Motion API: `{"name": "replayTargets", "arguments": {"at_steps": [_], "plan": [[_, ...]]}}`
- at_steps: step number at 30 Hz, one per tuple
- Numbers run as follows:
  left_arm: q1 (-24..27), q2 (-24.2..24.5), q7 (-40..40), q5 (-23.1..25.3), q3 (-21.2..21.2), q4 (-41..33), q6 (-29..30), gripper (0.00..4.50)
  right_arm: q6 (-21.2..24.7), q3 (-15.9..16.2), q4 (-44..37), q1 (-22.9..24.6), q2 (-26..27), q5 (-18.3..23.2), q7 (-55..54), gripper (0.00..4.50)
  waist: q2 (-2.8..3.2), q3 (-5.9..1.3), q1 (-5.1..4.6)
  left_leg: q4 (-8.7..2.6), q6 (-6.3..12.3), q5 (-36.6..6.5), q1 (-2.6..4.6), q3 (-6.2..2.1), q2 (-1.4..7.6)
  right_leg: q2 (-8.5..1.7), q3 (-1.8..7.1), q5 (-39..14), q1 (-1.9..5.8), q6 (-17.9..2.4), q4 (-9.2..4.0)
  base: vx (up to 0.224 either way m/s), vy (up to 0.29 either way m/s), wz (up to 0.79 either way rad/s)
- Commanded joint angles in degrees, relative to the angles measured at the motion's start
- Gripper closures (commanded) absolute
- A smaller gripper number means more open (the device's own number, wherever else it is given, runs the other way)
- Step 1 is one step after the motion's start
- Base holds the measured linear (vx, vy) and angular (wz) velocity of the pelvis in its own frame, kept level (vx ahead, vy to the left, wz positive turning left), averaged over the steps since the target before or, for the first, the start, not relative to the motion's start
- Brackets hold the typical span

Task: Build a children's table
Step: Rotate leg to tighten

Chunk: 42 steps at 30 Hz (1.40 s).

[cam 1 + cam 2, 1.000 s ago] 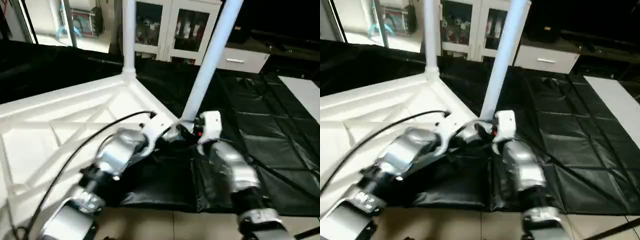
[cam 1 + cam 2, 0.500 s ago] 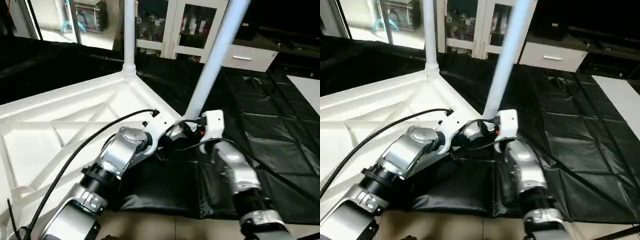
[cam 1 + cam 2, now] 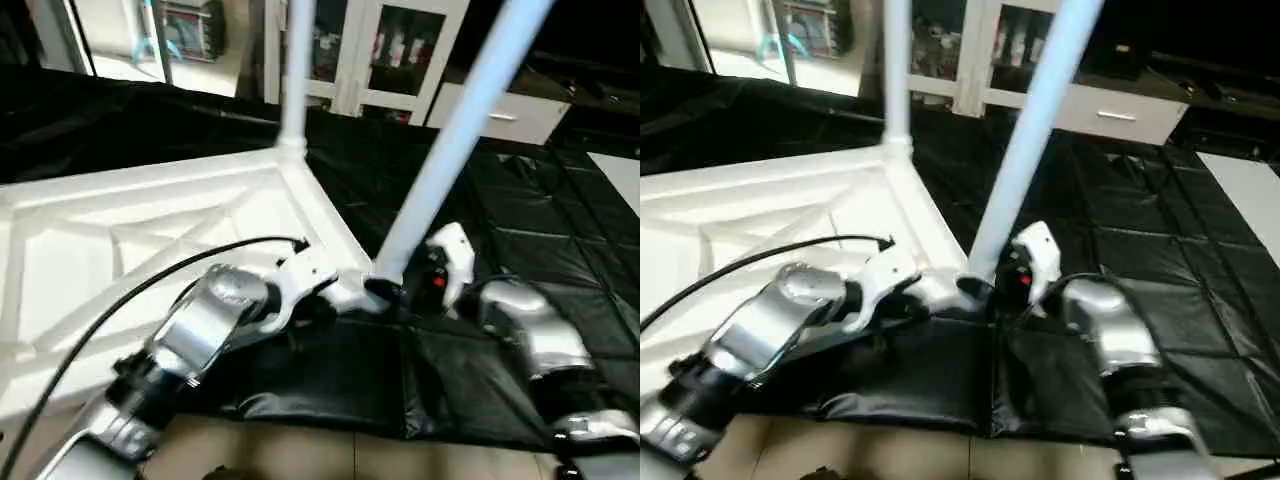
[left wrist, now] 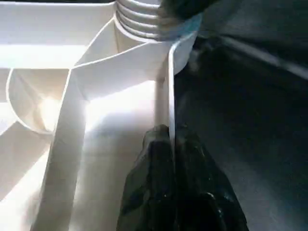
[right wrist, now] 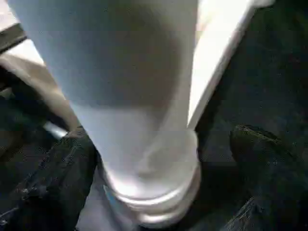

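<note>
The children's table (image 3: 150, 240) lies upside down on a black mat (image 3: 520, 250) on a work table, ribbed underside facing up, filling the scene from nine o'clock to the centre. One leg (image 3: 294, 70) stands upright in the far corner socket at twelve o'clock. A second leg (image 3: 455, 140) rises from the near corner socket (image 3: 365, 293) at dead centre, and it is leaning, tilted toward one o'clock!

The left gripper (image 4: 171, 144) sits on the table's edge just beside that socket, at about nine o'clock from it. Its jaws are pinched right down on the thin white rim wall (image 4: 169, 86), steadying the top. The right gripper (image 5: 159, 159) is at the base of the leaning leg, at three o'clock from the socket. Its jaws stand wide, one dark finger (image 5: 53, 178) on each side of the tube. I cannot see them pressing on it, so the leg looks free.

Here is the worry: the ribbed end of that leg still shows above the socket collar, so I judge it not fully seated. With nothing clamping it, the tilt could carry it over, or it could jam crooked if pushed along this slant. And if the left gripper slips off that narrow rim, the whole top could skid on the slick mat.
</note>
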Motion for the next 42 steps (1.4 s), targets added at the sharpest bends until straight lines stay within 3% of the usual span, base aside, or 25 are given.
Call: {"name": "replayTargets", "arguments": {"at_steps": [1, 5, 11, 12, 13, 16, 19, 29, 42], "plan": [[0.9, 1.0, -2.3, -0.6, -1.7, -1.0, 1.0, 4.50, -1.0, -0.3, -0.7, 0.4, -1.9, 0.4, 2.7, 0.02, 0.55, -3.29, -0.09, -4.18, 1.94, -8.5, 0.54, -0.60, 2.97, -4.68, 3.44, -11.4, 3.01, -11.9, -3.39, 0.000, 0.000, 0.00], [1.4, 2.0, -4.4, -1.4, -2.1, -1.8, -0.3, 4.50, -2.4, 0.3, -0.8, 0.6, -2.2, 0.2, 4.7, 0.02, 0.32, -3.31, -0.16, -4.24, 1.26, -9.7, 0.55, -0.74, 2.91, -4.74, 3.41, -14.9, 2.95, -10.7, -3.75, 0.000, 0.000, 0.00], [1.5, 3.2, -5.3, -1.3, -2.6, -1.5, -0.2, 4.50, -3.4, 2.6, -1.8, 1.9, -4.0, 0.6, 11.9, 0.02, 0.37, -3.52, -0.05, -4.02, 2.18, -7.5, 0.46, -0.71, 2.90, -4.54, 3.32, -10.6, 3.12, -12.1, -3.19, 0.000, 0.000, 0.00], [1.5, 3.3, -5.4, -1.3, -2.6, -1.6, -0.3, 4.50, -3.5, 2.7, -1.8, 2.0, -4.1, 0.5, 12.4, 0.18, 0.31, -3.48, -0.04, -4.01, 2.28, -7.7, 0.44, -0.69, 2.88, -4.64, 3.37, -11.1, 3.13, -12.0, -3.28, 0.000, 0.000, 0.00], [1.4, 3.6, -5.6, -1.5, -2.8, -1.8, -0.3, 4.50, -3.4, 3.0, -2.2, 2.5, -4.5, 0.4, 13.6, 0.29, 0.62, -3.52, 0.04, -4.00, 2.23, -8.0, 0.47, -0.73, 2.86, -4.69, 3.35, -11.5, 3.16, -12.1, -3.29, 0.000, 0.000, 0.00], [1.4, 3.7, -5.9, -1.6, -2.8, -1.8, -0.3, 4.50, -3.8, 3.2, -2.3, 2.9, -4.7, 0.1, 14.2, 0.47, 0.41, -3.49, -0.03, -4.05, 2.03, -8.6, 0.48, -0.76, 2.89, -4.63, 3.31, -12.7, 3.12, -11.7, -3.46, 0.000, 0.000, 0.00], [1.1, 3.7, -6.3, -1.6, -3.0, -1.7, -0.4, 4.50, -5.0, 2.9, -1.3, 2.5, -4.4, -0.1, 13.5, 0.60, 0.62, -3.42, -0.04, -4.06, 1.53, -9.8, 0.60, -0.78, 2.92, -4.66, 3.32, -14.2, 2.97, -11.5, -3.70, 0.000, 0.000, 0.00], [1.0, 3.9, -6.6, -1.7, -3.4, -1.7, -0.5, 4.50, -5.9, 3.0, -0.8, 2.3, -4.0, -0.2, 13.9, 1.36, 0.57, -3.58, 0.04, -3.94, 1.79, -8.7, 0.59, -0.75, 2.90, -4.61, 3.30, -11.8, 3.12, -12.3, -3.30, 0.000, 0.000, 0.00], [0.9, 3.9, -7.0, -1.5, -3.6, -1.7, -0.6, 4.50, -6.9, 4.3, -0.9, 3.3, -2.9, -1.2, 13.0, 2.16, 0.48, -3.44, -0.13, -4.01, 1.12, -10.8, 0.60, -0.90, 2.87, -4.65, 3.29, -16.3, 3.02, -10.7, -3.72, 0.000, 0.000, 0.00]]}}
